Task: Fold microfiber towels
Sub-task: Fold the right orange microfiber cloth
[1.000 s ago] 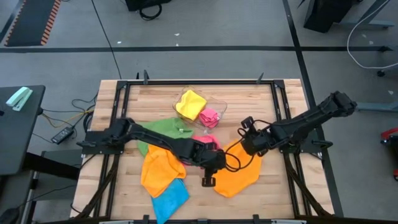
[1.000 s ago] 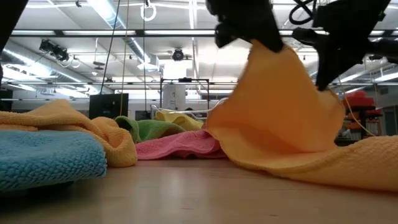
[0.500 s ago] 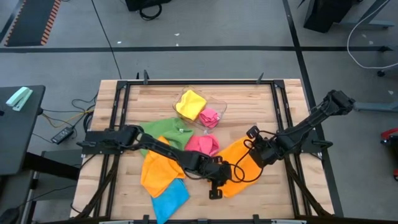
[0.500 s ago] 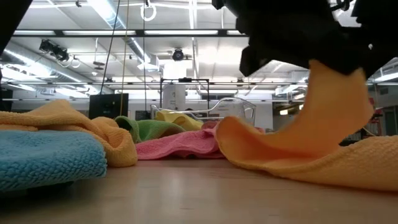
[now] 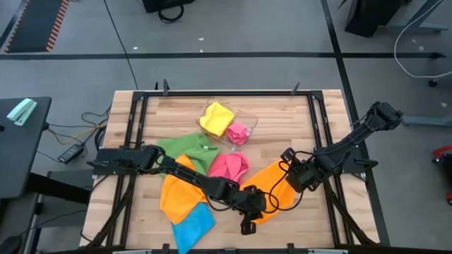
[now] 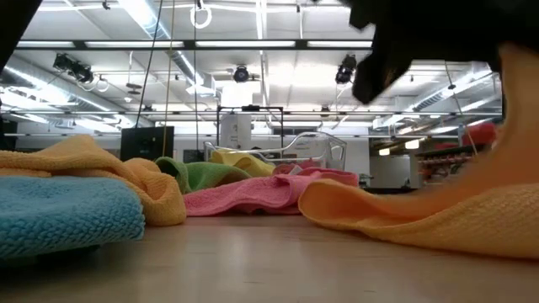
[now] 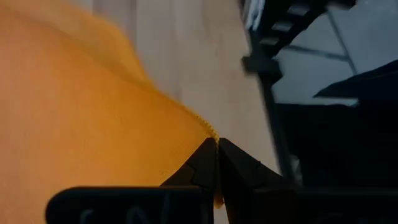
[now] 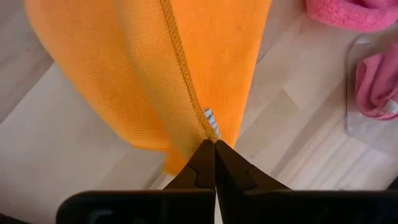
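Wooden table, dark frame. On it: clear tray holding yellow and pink towels; green towel; pink towel; two orange towels; blue towel at near edge.

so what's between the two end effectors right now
In the high view, the orange towel spans the stretch between the left end effector and right end effector, each shut on one of its edges.

Table evenly lit from above, shadows soft. Ceiling strip lights glared in low view; near dark arm blurred. Wrist views softly focused.
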`<action>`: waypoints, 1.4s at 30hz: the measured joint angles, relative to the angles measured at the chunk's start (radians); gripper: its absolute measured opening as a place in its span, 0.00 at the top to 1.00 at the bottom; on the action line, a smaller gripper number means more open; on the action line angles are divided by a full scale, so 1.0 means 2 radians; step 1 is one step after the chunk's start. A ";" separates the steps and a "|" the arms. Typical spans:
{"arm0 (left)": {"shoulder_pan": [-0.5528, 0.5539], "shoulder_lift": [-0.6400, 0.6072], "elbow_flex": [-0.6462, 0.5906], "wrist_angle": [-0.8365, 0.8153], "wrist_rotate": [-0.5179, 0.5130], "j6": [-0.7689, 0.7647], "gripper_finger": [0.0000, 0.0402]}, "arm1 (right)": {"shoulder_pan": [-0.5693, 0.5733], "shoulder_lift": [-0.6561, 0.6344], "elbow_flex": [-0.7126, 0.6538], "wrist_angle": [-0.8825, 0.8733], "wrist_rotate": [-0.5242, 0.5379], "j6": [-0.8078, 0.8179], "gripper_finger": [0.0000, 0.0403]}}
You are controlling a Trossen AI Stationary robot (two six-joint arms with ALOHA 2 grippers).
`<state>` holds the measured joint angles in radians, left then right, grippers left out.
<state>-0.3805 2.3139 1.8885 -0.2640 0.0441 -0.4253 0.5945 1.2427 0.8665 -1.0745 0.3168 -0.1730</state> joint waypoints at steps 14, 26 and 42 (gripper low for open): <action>-0.003 0.028 -0.001 0.020 0.001 -0.017 0.84 | 0.010 0.000 -0.009 0.001 -0.045 0.051 0.74; 0.001 0.014 -0.002 -0.010 0.098 0.058 0.60 | 0.022 0.000 -0.008 0.018 -0.156 0.219 0.63; -0.023 -0.002 -0.002 -0.153 -0.051 0.200 0.50 | 0.081 0.000 -0.026 0.221 0.051 0.304 0.70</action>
<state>-0.4259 2.3096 1.8851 -0.5704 -0.0580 -0.0244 0.7566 1.2424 0.8145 -0.6326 0.4191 0.4347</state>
